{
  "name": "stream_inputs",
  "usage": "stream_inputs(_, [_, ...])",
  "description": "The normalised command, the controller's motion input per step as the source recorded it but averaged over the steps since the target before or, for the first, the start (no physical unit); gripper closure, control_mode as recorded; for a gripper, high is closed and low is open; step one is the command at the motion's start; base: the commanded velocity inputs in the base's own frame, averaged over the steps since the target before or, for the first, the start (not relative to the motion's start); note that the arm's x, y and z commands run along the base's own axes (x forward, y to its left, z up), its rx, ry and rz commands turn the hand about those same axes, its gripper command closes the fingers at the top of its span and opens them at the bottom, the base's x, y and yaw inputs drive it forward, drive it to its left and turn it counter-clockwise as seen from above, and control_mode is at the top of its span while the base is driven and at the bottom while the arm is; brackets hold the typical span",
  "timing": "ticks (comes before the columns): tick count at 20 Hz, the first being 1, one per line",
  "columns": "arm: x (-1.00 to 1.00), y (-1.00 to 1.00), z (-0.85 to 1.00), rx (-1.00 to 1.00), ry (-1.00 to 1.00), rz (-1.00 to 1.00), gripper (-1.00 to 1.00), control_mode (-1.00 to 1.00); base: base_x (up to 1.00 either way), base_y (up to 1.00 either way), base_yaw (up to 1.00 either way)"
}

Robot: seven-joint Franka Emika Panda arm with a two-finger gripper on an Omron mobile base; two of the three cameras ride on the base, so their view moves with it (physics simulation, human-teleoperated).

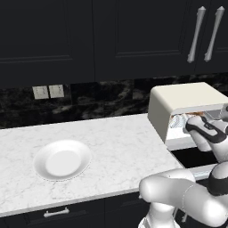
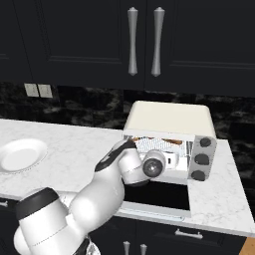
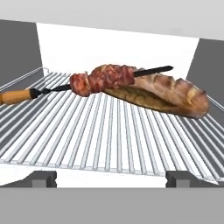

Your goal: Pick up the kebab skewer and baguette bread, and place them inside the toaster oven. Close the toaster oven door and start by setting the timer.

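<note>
A white plate (image 1: 62, 160) sits bare on the marble counter (image 1: 116, 147), well left of the toaster oven (image 2: 169, 119). From the hand's view, the kebab skewer (image 3: 103, 78) lies on the wire rack (image 3: 87, 131) inside, its wooden handle cut off at the left edge and its dark tip leaning across the baguette bread (image 3: 173, 94) behind it (the two touch). The gripper (image 3: 111, 178) stands wide apart at the rack's front edge, holding nothing. The toaster oven door (image 2: 159, 194) hangs down open, half hidden by the arm. Three grey knobs (image 2: 201, 159) line the right side.
</note>
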Motion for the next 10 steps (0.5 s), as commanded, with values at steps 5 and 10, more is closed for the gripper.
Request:
stream_inputs(5, [-0.75, 0.0, 0.01, 0.0, 0.0, -0.01, -1.0, -1.0, 0.0, 0.0, 0.0])
stream_inputs(10, [-0.79, -0.13, 0.31, 0.0, 0.06, -0.02, -1.0, -1.0, 0.0, 0.0, 0.0])
